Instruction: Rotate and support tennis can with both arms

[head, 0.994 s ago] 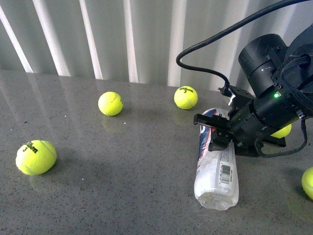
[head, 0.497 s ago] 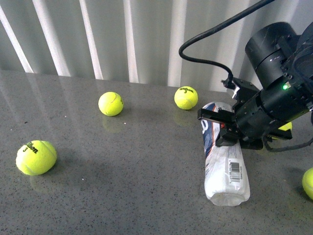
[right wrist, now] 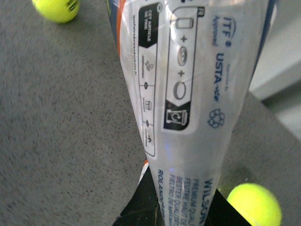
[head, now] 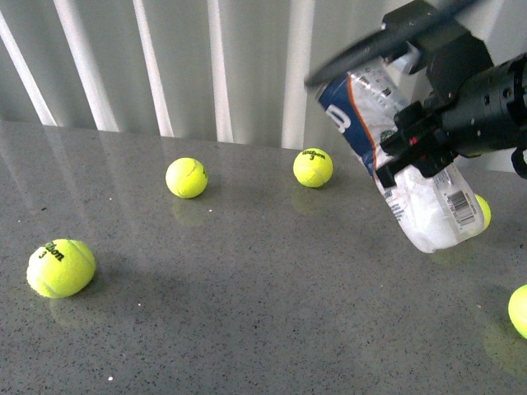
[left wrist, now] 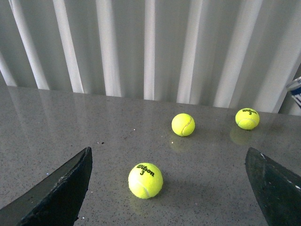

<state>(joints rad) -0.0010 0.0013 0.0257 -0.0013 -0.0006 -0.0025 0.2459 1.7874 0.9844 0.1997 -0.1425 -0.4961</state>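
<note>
The tennis can [head: 395,156], a clear tube with a blue-white label and a barcode, hangs tilted in the air at the right, clear of the grey table [head: 247,313]. My right gripper [head: 405,148] is shut on its middle. In the right wrist view the tennis can [right wrist: 188,94] fills the frame, and the black fingers [right wrist: 141,207] clamp it at the frame's lower edge. My left gripper [left wrist: 171,188] is open, far from the can; only a sliver of the tennis can [left wrist: 296,92] shows there. Between its fingers [left wrist: 61,188] lies a tennis ball [left wrist: 145,180].
Yellow-green tennis balls lie scattered on the table: one at the near left [head: 60,266], one mid-left [head: 186,177], one at the back centre [head: 313,167], one behind the can [head: 482,210], one at the right edge [head: 519,309]. White vertical slats [head: 222,66] close the back.
The right gripper has lifted the can off the table, up and to the right. The can went from lying flat to tilted in the air.
</note>
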